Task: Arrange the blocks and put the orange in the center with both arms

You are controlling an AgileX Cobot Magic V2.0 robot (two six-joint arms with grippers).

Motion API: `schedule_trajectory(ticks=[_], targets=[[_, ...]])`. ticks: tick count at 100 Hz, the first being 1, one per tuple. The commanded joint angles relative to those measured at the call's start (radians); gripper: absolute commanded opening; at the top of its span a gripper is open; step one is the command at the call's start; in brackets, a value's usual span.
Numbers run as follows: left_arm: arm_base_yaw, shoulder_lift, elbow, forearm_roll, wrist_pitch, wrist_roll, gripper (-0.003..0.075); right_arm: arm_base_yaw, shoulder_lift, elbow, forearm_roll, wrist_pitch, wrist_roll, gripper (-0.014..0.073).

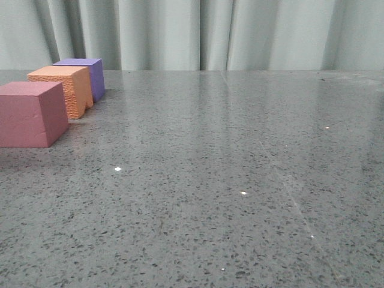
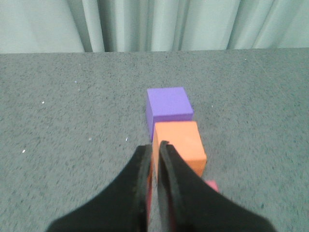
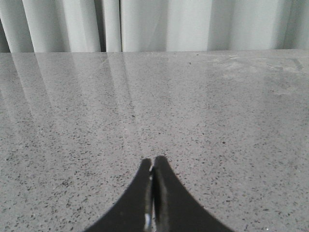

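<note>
Three foam cubes stand in a row at the table's left, touching or nearly so. The pinkish-red cube (image 1: 30,114) is nearest, the orange cube (image 1: 63,90) in the middle, the purple cube (image 1: 84,75) farthest. In the left wrist view the purple cube (image 2: 167,104) and the orange cube (image 2: 178,142) lie beyond my left gripper (image 2: 153,147). That gripper is shut to a thin slit, holds nothing and hovers above the row. The pinkish-red cube (image 2: 211,185) is mostly hidden under its fingers. My right gripper (image 3: 153,162) is shut and empty over bare table. Neither gripper shows in the front view.
The grey speckled table (image 1: 228,180) stretches from the cubes to the right side. A pale curtain (image 1: 240,33) hangs behind its far edge.
</note>
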Motion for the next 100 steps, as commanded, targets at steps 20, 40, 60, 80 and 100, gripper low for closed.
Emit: schedule_trajectory(ticks=[20,40,60,80,100], targets=[[0.000,-0.301,0.216,0.043,-0.092,-0.003,-0.0008,-0.003,-0.021,-0.013,-0.003,-0.082,-0.009,-0.0067],[0.000,-0.367,0.291,0.043,-0.076,-0.003,-0.0008,-0.003,-0.021,-0.013,-0.003,-0.082,-0.009,-0.0067],[0.000,-0.367,0.316,0.043,-0.074,-0.003,-0.0010,-0.003,-0.021,-0.013,-0.003,-0.082,-0.009,-0.0067],[0.000,-0.367,0.318,0.043,-0.074,-0.003,-0.0010,-0.003,-0.021,-0.013,-0.003,-0.082,-0.009,-0.0067],[0.000,-0.369,0.318,0.100,-0.097,-0.003,-0.0010,-0.003,-0.021,-0.013,-0.003,-0.082,-0.009,-0.0067]])
